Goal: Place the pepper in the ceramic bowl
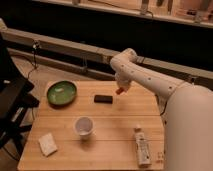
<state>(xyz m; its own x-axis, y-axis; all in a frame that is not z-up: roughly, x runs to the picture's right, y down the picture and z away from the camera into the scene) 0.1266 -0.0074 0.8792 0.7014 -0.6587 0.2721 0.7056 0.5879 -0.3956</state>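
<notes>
Gripper over centre-right part of table, jaws look clamped on pepper, held off surface. Ceramic bowl well left, black block between. Carry left, clear block, centre over bowl, lower inside rim, then release.
</notes>
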